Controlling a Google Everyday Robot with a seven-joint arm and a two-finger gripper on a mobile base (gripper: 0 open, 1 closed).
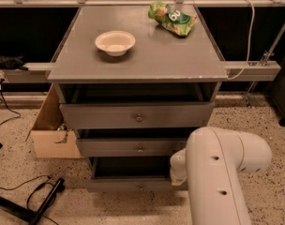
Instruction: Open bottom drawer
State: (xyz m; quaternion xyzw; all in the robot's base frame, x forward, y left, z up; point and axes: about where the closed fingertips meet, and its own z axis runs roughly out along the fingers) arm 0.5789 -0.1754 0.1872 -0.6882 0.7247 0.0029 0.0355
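The bottom drawer (119, 185) sits lowest, partly out, its front running left to right. Your gripper is partly hidden behind the arm (217, 172) at the drawer's right end; you cannot tell its state.

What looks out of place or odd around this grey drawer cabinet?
The bottom drawer stands partly pulled out, like the two above it. A crumpled snack bag lies on the cabinet top, and an open cardboard box sits beside its left side. The pincer is partly hidden behind the white arm by the bottom drawer's right end.
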